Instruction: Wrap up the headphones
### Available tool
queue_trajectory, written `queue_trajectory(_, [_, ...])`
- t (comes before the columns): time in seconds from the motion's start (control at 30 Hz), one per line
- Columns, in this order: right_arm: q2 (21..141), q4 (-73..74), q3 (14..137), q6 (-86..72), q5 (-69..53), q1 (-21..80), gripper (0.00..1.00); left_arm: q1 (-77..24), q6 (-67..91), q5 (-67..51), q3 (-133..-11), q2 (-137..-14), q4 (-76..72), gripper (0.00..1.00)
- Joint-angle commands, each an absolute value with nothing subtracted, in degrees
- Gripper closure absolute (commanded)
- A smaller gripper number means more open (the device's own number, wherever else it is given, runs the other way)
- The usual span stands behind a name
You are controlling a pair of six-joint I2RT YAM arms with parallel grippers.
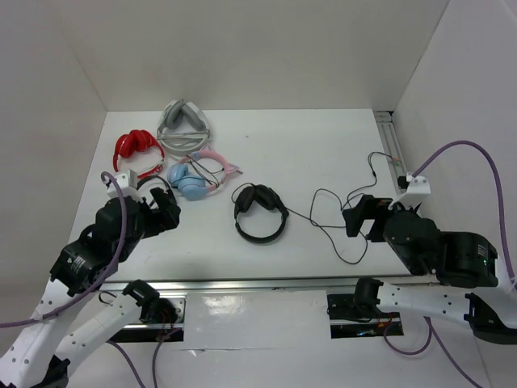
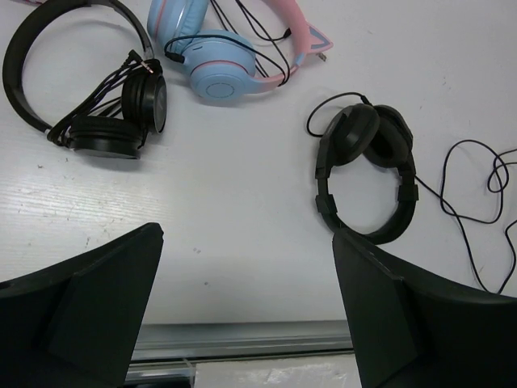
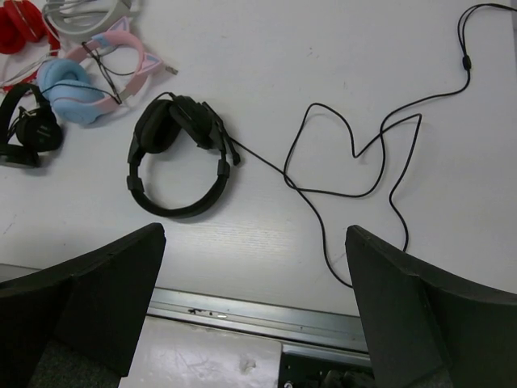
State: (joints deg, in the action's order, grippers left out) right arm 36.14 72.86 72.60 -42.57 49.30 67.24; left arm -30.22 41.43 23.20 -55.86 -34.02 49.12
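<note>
Headphones [image 1: 259, 212], one large black pair among five; left end effector [image 2: 246, 307] and right end effector [image 3: 254, 299] both apart

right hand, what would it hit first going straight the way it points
The right hand would most likely meet bare table, between the headphones and the loose cable, nearer the cable. Depth is unclear, so it might catch that.

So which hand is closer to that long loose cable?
Right. The right hand is just above the loops of the cable; the left hand is far off, beyond the headphones.
</note>
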Motion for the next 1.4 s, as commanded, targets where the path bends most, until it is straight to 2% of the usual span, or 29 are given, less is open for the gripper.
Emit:
queue_trajectory(0.0, [35.24,71.28,72.42,-41.92,50.71,67.68,0.0,-30.41,40.08,22.32,-55.29,-33.49,46.49,0.0])
queue_trajectory(0.23, [33.93,69.87,71.72,-40.96,50.27,67.68,0.0,-30.41,40.69,23.47,-55.28,-34.53,46.49,0.0])
queue_trajectory(0.37, [38.48,70.58,71.72,-41.66,50.27,67.68,0.0,-30.41,47.27,21.72,-57.13,-39.54,48.87,0.0])
queue_trajectory(0.57, [43.5,65.75,69.97,-39.81,49.66,67.68,0.0,-30.41,63.33,11.7,-47.41,-45.95,36.06,0.0])
queue_trajectory(0.67, [45.35,60.05,67.95,-36.92,48.25,67.68,0.0,-35.14,70.56,12.38,-45.53,-54.55,31.04,0.0])
queue_trajectory(0.73, [46.66,58.45,67.16,-36.39,47.73,67.68,0.0,-40.4,74.69,16.94,-48.59,-62.35,32.5,0.0])
queue_trajectory(0.77, [47.28,58.45,67.15,-35.86,47.72,67.68,0.0,-46.26,80.28,22.44,-52.69,-64.66,34.52,0.0])
queue_trajectory(0.9, [49.66,57.74,66.01,-35.86,48.25,67.68,0.0,-54.29,93.55,26.89,-59.13,-72.94,42.0,0.0])
queue_trajectory(1.1, [47.38,57.22,66.01,-37.62,50.98,67.15,0.0,-60.98,118.77,28.65,-61.6,-81.36,48.59,0.0])
queue_trajectory(1.37, [46.31,56.78,67.85,-36.91,49.22,67.15,0.0,-63.11,127.35,26.1,-70.22,-97.01,49.22,0.0])
